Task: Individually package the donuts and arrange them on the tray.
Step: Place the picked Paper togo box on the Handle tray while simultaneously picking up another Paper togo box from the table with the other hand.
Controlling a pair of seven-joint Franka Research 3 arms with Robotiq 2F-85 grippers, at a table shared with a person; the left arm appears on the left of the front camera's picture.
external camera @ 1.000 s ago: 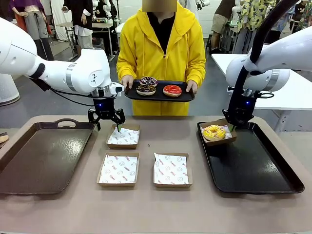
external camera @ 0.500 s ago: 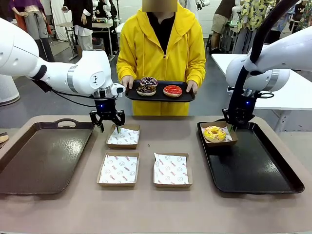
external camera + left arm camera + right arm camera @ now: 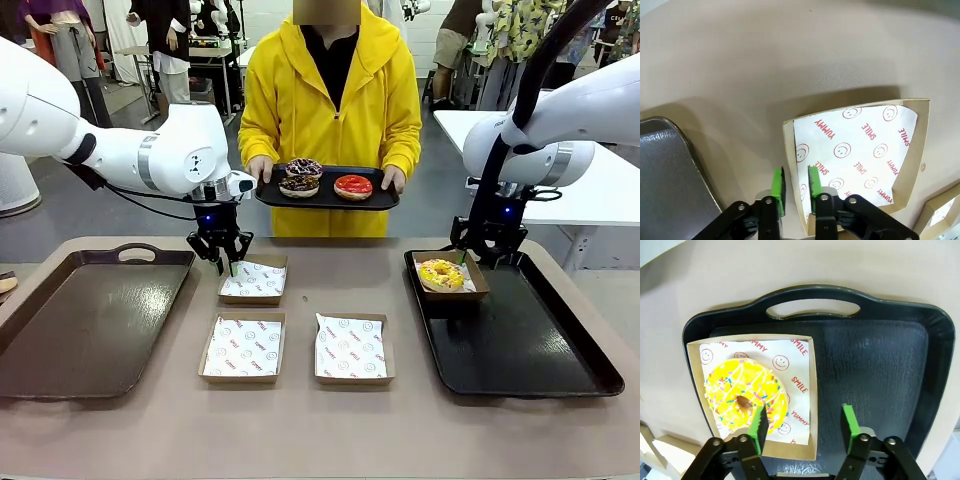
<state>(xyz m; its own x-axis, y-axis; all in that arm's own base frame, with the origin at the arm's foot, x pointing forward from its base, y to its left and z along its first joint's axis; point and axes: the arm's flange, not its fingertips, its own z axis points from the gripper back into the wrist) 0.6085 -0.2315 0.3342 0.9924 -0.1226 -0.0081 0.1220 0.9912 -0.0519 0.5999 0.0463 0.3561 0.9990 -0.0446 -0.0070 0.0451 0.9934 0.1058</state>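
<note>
OPERATOR: One donut boxed, is that right?

SPOTTER: Yes. Your yellow-glazed ring donut with coloured sprinkles (image 3: 745, 397) lies flat in a square brown cardboard box lined with printed white paper (image 3: 750, 337). That box is at the 11 o'clock corner of the black plastic tray (image 3: 520, 340), which sits at 3 o'clock on the table. Your right gripper (image 3: 803, 414) hovers over the box with its jaws wide apart, holding nothing. The chocolate donut with purple-white sprinkles (image 3: 303, 168) and the glossy red-glazed donut (image 3: 353, 185) lie at 12 o'clock on the dark tray (image 3: 375, 198) held by the person in the yellow hooded top (image 3: 330, 90). The chocolate one seems to rest on another donut, but I cannot tell for sure.

OPERATOR: And my left?

SPOTTER: Your left gripper (image 3: 795, 179) is at 11 o'clock, its green pads (image 3: 777, 182) narrowly apart astride one wall of an empty lined box (image 3: 915, 150). Whether they pinch that wall yet, I cannot tell.

OPERATOR: How will these handle?

SPOTTER: I judge the donuts light, soft and sticky on top. A hard squeeze would probably dent the ring or smear the glaze. Take one low across its outer sides and close gently. The boxes look light and thin-walled. Take hold of one wall near its middle, expect it to flex, and lift level so the donut doesn't slide.
</note>
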